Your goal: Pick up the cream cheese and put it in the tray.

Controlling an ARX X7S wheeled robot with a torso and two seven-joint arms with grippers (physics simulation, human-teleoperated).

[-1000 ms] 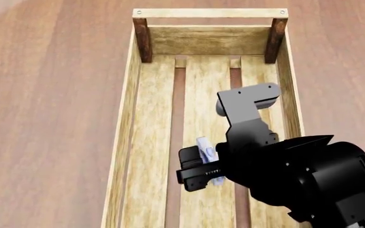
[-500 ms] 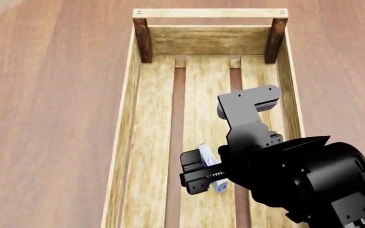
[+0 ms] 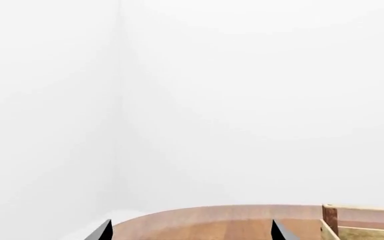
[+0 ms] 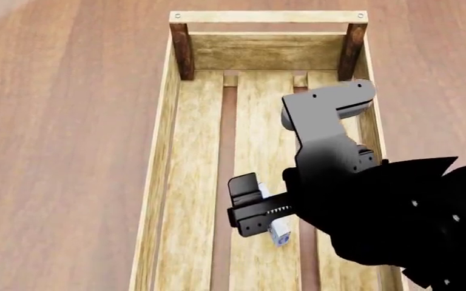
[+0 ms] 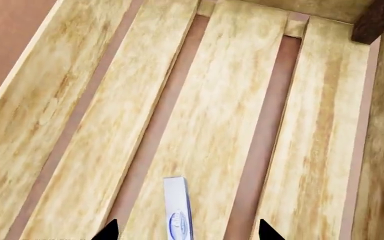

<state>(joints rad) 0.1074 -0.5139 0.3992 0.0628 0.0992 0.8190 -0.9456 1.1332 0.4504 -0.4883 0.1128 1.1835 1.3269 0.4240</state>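
Note:
The cream cheese point(image 5: 177, 207), a thin white box with a blue oval logo, rests edge-up on the middle slat of the tray point(image 5: 78, 100). My right gripper point(image 5: 186, 231) hangs open just above it, one fingertip on either side and neither touching the box. In the head view the right gripper point(image 4: 249, 206) covers most of the cream cheese point(image 4: 280, 234), which peeks out below the black jaw rail inside the long wooden tray point(image 4: 157, 182). The left gripper point(image 3: 190, 231) is open and holds nothing; it does not show in the head view.
The tray sits on a brown wooden table point(image 4: 63, 151). Dark corner posts point(image 4: 182, 51) and a top bar point(image 4: 267, 16) stand at its far end. In the left wrist view a corner of the tray point(image 3: 331, 220) appears on the table before a white wall.
The right gripper lowered the cream cheese to the middle slat, then opened and let it go. Its wrist has since shifted toward the tray's far end.

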